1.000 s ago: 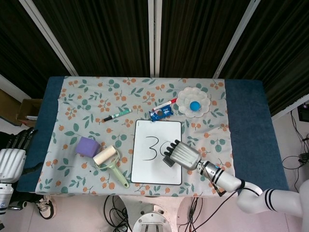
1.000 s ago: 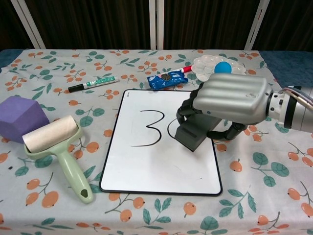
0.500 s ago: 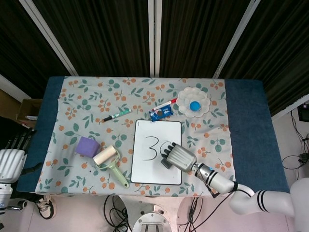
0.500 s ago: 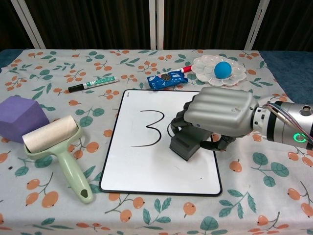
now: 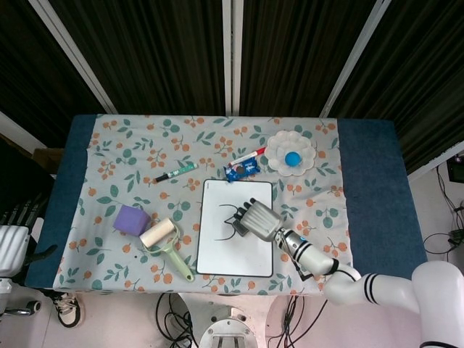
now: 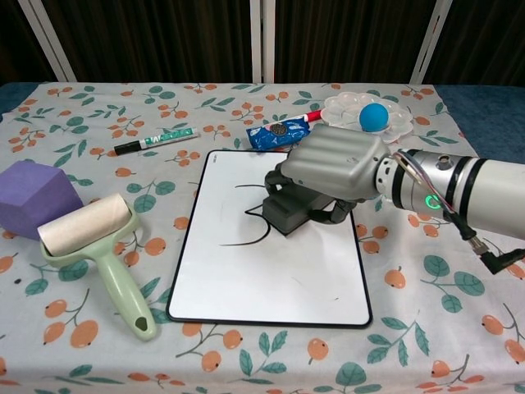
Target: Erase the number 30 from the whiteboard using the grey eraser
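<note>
My right hand [image 6: 332,164] is curled over the grey eraser [image 6: 287,211], fingers wrapped down its far side and thumb tucked underneath, gripping it flat against the whiteboard [image 6: 271,283]. The eraser sits in the upper middle of the board, right over the spot where the 0 would be and touching the right edge of the 3 [image 6: 246,215].

As I judge it, I'm roughly halfway through. No stroke of the 0 shows anywhere around my hand in the chest view, so it looks wiped, though part of it could be hidden under the eraser and my palm; I can't rule that out. The 3 is plainly left: its top bar, its middle notch and its long lower curve are all dark on the white surface. The head view shows the same strokes of the 3 [image 5: 226,221] just left of my hand [image 5: 255,220].

What remains is to carry the eraser leftward across those strokes, keeping it pressed flat, and probably a second pass for the lower curve, which reaches further down than the eraser now covers.

My left hand [image 5: 13,235] hangs off the table's left end, holding nothing, fingers apart.
</note>
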You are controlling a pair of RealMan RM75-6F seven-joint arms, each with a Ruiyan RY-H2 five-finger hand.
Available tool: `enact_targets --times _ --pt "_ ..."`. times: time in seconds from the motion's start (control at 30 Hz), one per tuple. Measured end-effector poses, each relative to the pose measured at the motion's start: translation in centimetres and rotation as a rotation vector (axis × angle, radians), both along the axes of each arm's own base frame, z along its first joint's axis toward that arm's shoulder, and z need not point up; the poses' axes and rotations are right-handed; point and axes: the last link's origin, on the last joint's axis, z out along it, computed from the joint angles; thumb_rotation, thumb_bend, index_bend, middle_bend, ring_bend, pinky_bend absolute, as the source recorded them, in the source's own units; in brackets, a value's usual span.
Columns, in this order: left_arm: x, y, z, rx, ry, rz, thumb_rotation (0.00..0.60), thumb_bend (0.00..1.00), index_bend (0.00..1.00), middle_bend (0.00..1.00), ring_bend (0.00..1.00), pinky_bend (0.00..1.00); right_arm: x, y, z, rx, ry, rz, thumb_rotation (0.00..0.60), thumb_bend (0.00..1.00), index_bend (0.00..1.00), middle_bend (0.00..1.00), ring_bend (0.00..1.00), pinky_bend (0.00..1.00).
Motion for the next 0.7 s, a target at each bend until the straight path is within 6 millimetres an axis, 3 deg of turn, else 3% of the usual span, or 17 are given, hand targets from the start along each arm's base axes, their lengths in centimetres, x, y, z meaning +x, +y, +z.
enact_targets --times 0.7 --pt "-0.3 -0.3 0.6 0.018 0.001 0.000 0.600 0.00 0.07 0.06 0.07 0.16 7.3 -2.7 -5.1 -0.008 -0.041 -0.010 0.600 0.32 0.51 0.53 0.43 0.46"
